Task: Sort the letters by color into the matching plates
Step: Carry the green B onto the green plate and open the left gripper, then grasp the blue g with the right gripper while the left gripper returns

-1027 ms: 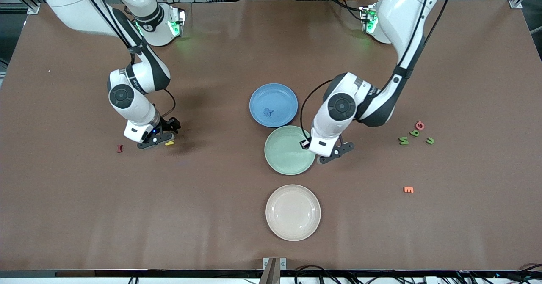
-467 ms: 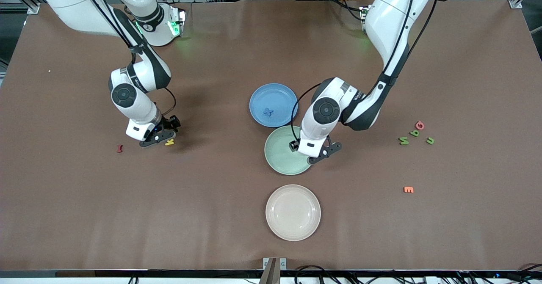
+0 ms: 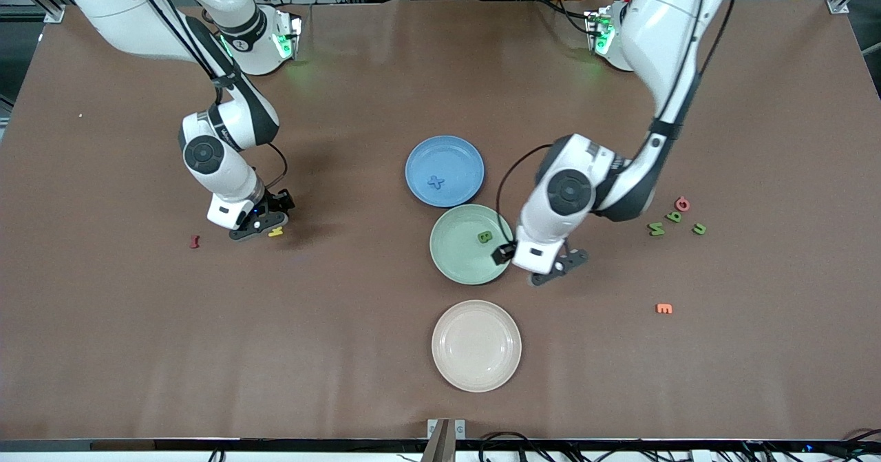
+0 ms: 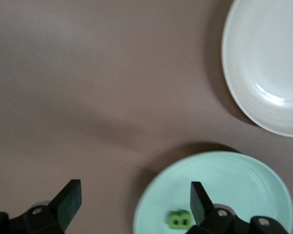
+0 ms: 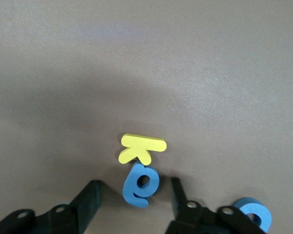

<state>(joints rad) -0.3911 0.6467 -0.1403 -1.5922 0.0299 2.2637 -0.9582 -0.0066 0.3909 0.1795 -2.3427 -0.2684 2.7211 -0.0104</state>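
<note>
The left gripper (image 4: 132, 204) hangs with jaws spread wide and empty, over the rim of the matte mint green plate (image 3: 454, 259). A small chunky green letter (image 4: 179, 220) lies in that plate beside one finger. The right gripper (image 5: 134, 204) sits low at the table, jaws narrowed around a curly blue letter (image 5: 141, 185), which touches a flat yellow letter (image 5: 141, 148) just past the fingertips.

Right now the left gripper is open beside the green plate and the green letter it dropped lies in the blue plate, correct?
Not quite. The left gripper is open, but the green letter lies in the green plate, as the front view shows. The blue plate holds only a blue letter.
</note>
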